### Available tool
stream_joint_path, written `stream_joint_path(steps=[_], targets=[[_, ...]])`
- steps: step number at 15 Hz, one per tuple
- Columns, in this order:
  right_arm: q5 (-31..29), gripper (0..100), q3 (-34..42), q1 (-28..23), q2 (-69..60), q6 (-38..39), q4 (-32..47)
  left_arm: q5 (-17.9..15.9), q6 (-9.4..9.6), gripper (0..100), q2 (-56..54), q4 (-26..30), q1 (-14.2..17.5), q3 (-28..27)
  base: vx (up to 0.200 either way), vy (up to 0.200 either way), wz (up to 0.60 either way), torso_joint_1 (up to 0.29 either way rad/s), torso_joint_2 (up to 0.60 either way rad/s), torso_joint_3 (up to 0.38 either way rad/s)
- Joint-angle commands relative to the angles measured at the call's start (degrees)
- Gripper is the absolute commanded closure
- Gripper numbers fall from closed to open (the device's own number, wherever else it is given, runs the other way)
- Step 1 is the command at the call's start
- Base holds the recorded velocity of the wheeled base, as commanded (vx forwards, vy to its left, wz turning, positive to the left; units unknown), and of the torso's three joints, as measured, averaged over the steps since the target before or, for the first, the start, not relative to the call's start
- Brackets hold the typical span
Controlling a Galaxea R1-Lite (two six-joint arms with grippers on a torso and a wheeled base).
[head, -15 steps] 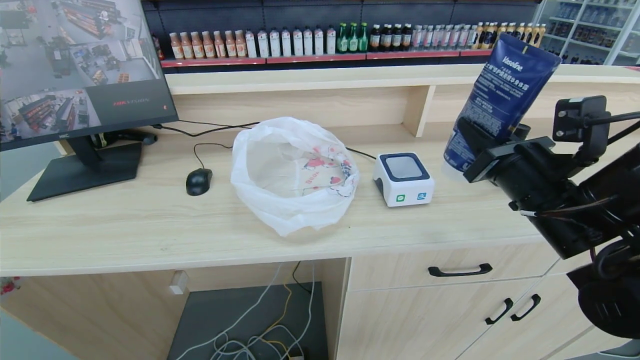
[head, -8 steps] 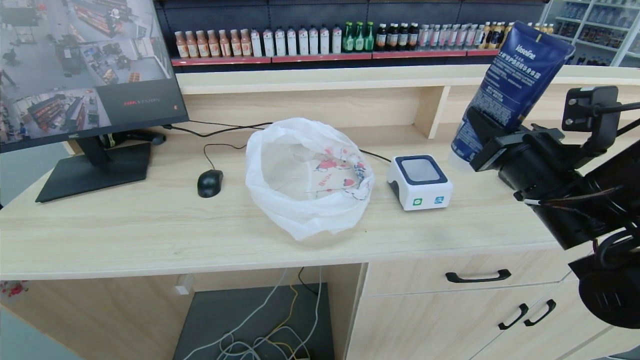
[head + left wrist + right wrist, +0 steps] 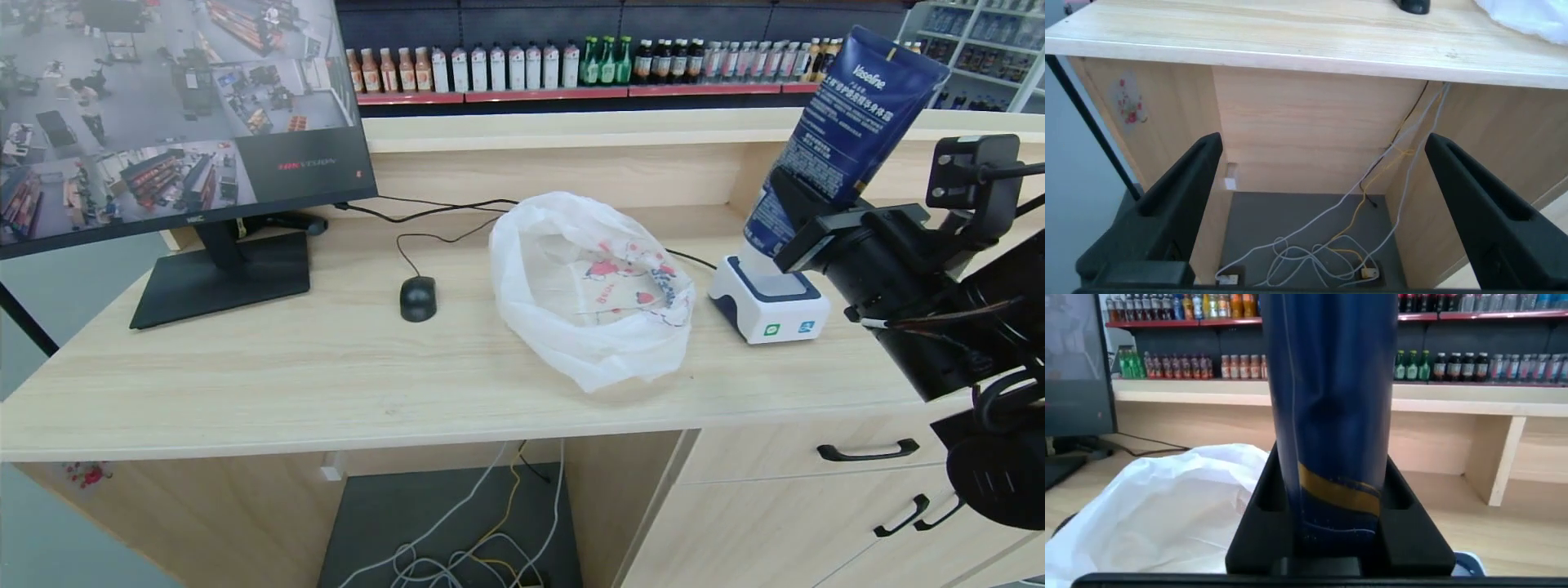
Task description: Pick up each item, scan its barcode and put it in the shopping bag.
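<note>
Right gripper (image 3: 808, 219) is clamped on the lower body of a blue lotion tube (image 3: 849, 114), which is held nearly upright. The barcode scanner (image 3: 771, 314) sits just beneath the tube, with the white shopping bag (image 3: 596, 286) to the gripper's left. Left gripper (image 3: 1323, 151) is spread wide and empty, below the counter (image 3: 1290, 33) edge.

Bright even light, faint shadow under the shopping bag (image 3: 589, 327), dim recess below the counter (image 3: 286, 371), head view edges bowed
</note>
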Motion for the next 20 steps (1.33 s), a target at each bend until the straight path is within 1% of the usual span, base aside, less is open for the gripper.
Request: stream_joint_path(steps=[1, 4, 7, 8, 10, 11, 13, 15, 16, 19, 20], targets=[[0.0, 100, -0.7, 0.0, 0.2, -0.1, -0.1, 0.0, 0.03, 0, 0.0, 0.0, 0.0, 0.0, 0.0, 0.0, 0.0, 0.0, 0.0, 0.0], [0.0, 100, -1.1, 0.1, 0.0, 0.0, -0.1, 0.0, 0.11, 0, 0.0, 0.0, 0.0, 0.0, 0.0, 0.0, 0.0, 0.0, 0.0, 0.0], [-0.1, 100, 0.6, 2.4, -2.6, -0.4, -0.1, 0.0, 0.11, 0, 0.0, 0.0, 0.0, 0.0, 0.0, 0.0, 0.0, 0.0, 0.0, 0.0], [-0.1, 100, -1.1, 4.1, -1.6, -0.4, -0.1, 0.0, 0.11, 0, 0.0, 0.0, 0.0, 0.0, 0.0, 0.0, 0.0, 0.0, 0.0, 0.0], [-0.1, 100, -7.1, 4.4, 0.3, -0.4, 3.6, 0.0, 0.11, 0, 0.0, 0.0, 0.0, 0.0, 0.0, 0.0, 0.0, 0.0, 0.0, 0.0], [-0.2, 100, -12.5, 4.5, 1.8, -0.2, 8.8, 0.0, 0.11, 0, 0.0, 0.0, 0.0, 0.0, 0.0, 0.0, 0.0, 0.0, 0.0, 0.0], [0.1, 100, -20.7, 4.5, 5.4, 0.6, 14.8, 0.0, 0.11, 0, 0.0, 0.0, 0.0, 0.0, 0.0, 0.0, 0.0, 0.0, 0.0, 0.0], [0.1, 100, -27.2, 6.1, 8.4, 3.0, 19.5, 0.0, 0.11, 0, 0.0, 0.0, 0.0, 0.0, 0.0, 0.0, 0.0, 0.0, 0.0, 0.0], [0.1, 100, -29.6, 7.1, 10.2, 3.5, 20.9, 0.0, 0.11, 0, 0.0, 0.0, 0.0, 0.0, 0.0, 0.0, 0.0, 0.0, 0.0, 0.0], [0.8, 100, -33.9, 8.3, 14.8, 4.1, 21.2, 0.0, 0.11, 0, 0.0, 0.0, 0.0, 0.0, 0.0, 0.0, 0.0, 0.0, 0.0, 0.0], [1.2, 100, -36.8, 8.9, 17.7, 4.2, 21.2, 0.0, 0.11, 0, 0.0, 0.0, 0.0, 0.0, 0.0, 0.0, 0.0, 0.0, 0.0, 0.0]])
